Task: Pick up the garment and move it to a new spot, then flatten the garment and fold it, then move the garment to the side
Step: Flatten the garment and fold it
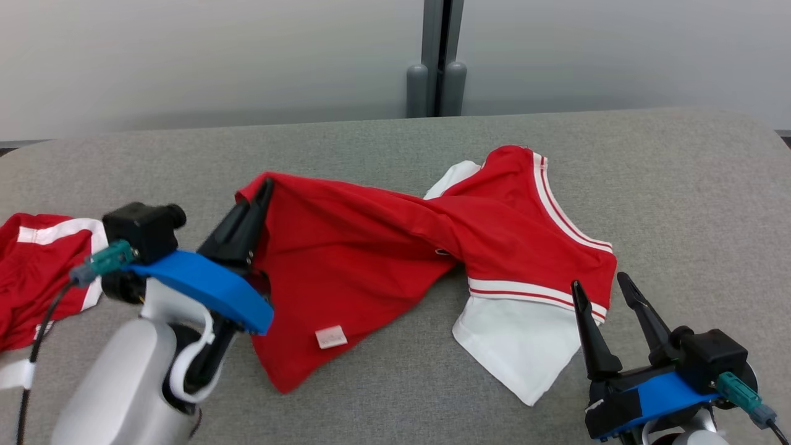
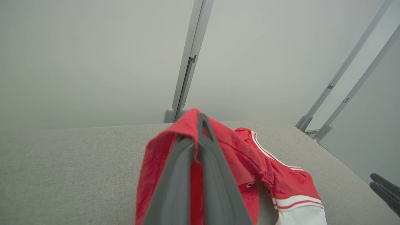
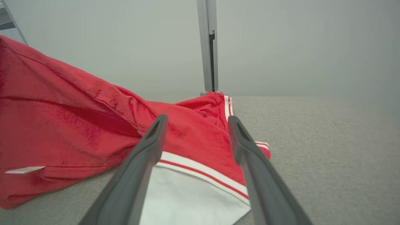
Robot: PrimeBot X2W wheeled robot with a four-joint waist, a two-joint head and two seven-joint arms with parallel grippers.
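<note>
Roughly across the middle of the head view, the red garment sprawls on the grey worktop, twisted at its centre. Its white-striped end and a white panel lie toward the lower right of the frame. A small white label shows on the red cloth near the lower centre.

The left gripper sits at centre left, its jaws pressed together on a folded edge of the garment and holding that corner raised above the worktop. In the left wrist view the red cloth drapes over the left finger only.

The right gripper is at the lower right, its jaws spread apart with nothing between them. Its tips are just beside the striped hem. In the right wrist view the fingers frame the hem and the white panel.

A second red and white garment lies at the far left edge, well apart from the first. A grey post stands behind the worktop at top centre.
</note>
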